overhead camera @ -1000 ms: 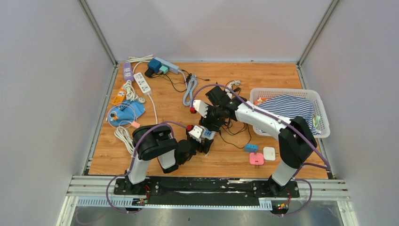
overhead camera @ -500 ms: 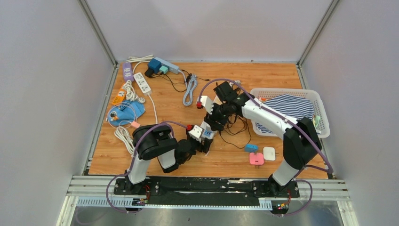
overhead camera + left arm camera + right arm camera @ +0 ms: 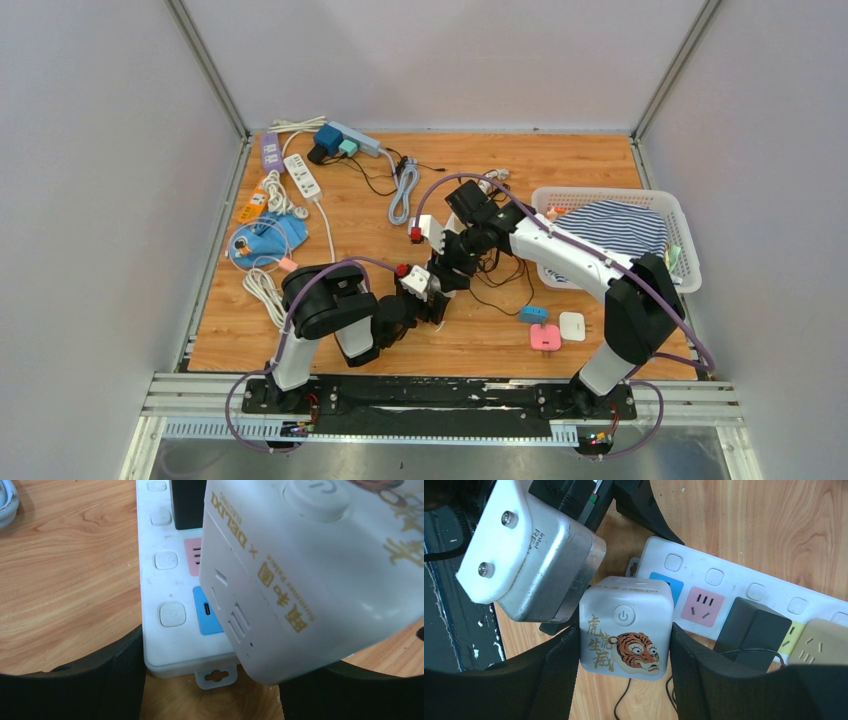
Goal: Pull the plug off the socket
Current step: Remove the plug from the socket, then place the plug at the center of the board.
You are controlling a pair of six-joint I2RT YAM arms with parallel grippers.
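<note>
Right gripper (image 3: 624, 672) is clamped on the white tiger-print cube plug (image 3: 626, 625), one pad on each side. The cube sits tilted over the end of the white power strip (image 3: 165, 590), near the table's centre; whether its pins are out cannot be determined. Left gripper (image 3: 212, 690) grasps that strip end, fingers astride it. A black adapter (image 3: 751, 630) remains plugged in further along.
</note>
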